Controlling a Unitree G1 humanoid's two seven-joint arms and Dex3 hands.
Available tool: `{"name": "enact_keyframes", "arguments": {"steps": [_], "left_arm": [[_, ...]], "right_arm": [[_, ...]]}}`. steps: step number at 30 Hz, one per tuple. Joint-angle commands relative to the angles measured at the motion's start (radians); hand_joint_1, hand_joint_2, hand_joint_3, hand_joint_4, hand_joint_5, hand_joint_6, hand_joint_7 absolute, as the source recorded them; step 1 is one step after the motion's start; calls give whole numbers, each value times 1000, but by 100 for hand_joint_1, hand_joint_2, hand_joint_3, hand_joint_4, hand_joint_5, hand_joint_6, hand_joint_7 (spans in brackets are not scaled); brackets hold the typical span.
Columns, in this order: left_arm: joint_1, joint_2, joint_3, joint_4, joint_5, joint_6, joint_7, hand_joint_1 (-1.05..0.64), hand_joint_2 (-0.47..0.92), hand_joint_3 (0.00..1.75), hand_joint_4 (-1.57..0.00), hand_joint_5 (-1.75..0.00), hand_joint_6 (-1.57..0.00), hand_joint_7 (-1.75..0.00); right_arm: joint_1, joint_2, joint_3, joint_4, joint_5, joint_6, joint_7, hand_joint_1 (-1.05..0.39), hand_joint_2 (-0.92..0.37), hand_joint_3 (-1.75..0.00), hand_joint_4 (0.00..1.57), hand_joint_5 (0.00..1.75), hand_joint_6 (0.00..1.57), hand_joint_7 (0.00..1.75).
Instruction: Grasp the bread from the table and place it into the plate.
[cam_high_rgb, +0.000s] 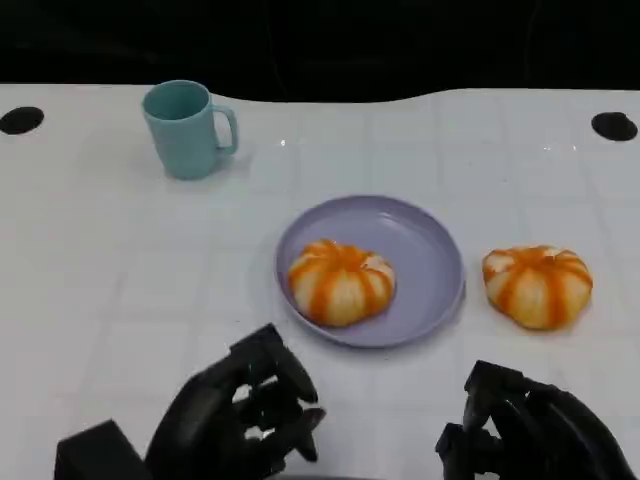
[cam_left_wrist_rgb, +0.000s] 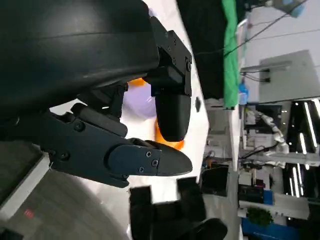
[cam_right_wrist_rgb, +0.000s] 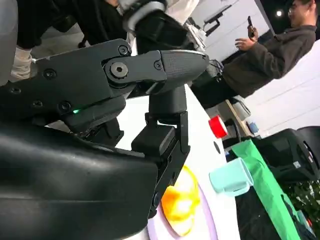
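At six o'clock, both the left hand (cam_high_rgb: 240, 420) and right hand (cam_high_rgb: 530, 430) hold nothing, fingers shut; one bread (cam_high_rgb: 340, 282) already sits in the plate (cam_high_rgb: 430, 250), a second bread (cam_high_rgb: 537, 285) waits at three o'clock beside it for the nearer right hand.

We note the left robot hand (cam_high_rgb: 240, 420) and the right robot hand (cam_high_rgb: 530, 430) cut off by the lower edge of the head view. In the left wrist view, the black fingers (cam_left_wrist_rgb: 150, 160) hide most of the purple plate (cam_left_wrist_rgb: 137, 102) and bread (cam_left_wrist_rgb: 170, 142). In the right wrist view, the plated bread (cam_right_wrist_rgb: 182, 202) is blurred, and the frame's right edge crops a person (cam_right_wrist_rgb: 270, 50).
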Motion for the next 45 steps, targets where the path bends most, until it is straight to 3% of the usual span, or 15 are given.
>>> {"name": "enact_keyframes", "arguments": {"steps": [1, 45], "left_arm": [[34, -14, 6, -24, -29, 11, -36, -60, 92, 36, -69, -175, -41, -175], [30, -54, 84, 33, -80, 10, -169, -57, 92, 33, -67, -175, -46, -168]], "right_arm": [[2, -19, -13, -5, 3, 0, 0, -72, -92, -21, 88, 161, 78, 138], [18, -28, -13, -8, -13, -18, -3, -73, -92, -26, 88, 163, 79, 141]]}}
